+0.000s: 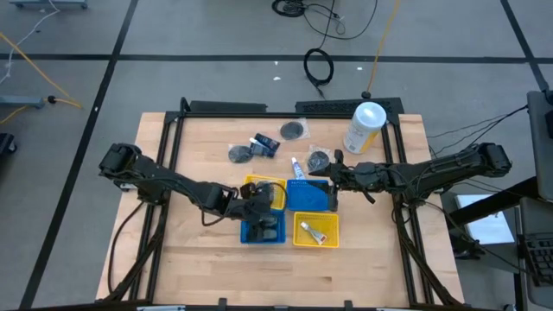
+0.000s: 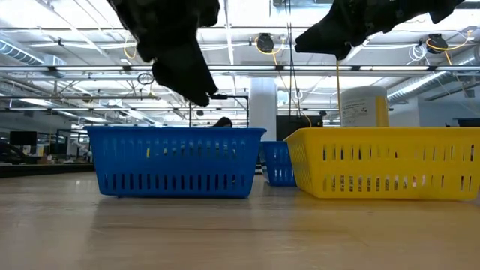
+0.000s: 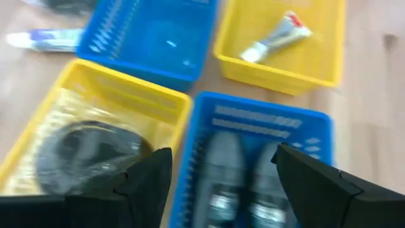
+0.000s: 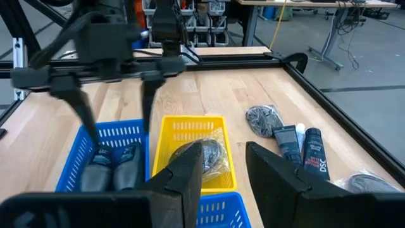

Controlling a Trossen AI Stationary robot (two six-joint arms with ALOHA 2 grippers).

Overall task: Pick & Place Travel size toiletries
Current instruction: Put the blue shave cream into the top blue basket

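Midway through sorting, our left hand [image 1: 259, 206] hovers released over the near blue tray [image 3: 266, 158], two bottles [image 3: 243, 177] inside; the right hand [image 1: 333, 175] waits released. Several toiletries [image 1: 259, 147] remain on the far desk [image 1: 371, 259].

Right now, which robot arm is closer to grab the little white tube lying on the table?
Probably the right. The right gripper hangs open beside the white tube; the left gripper, also open, hovers over the blue tray with two bottles.
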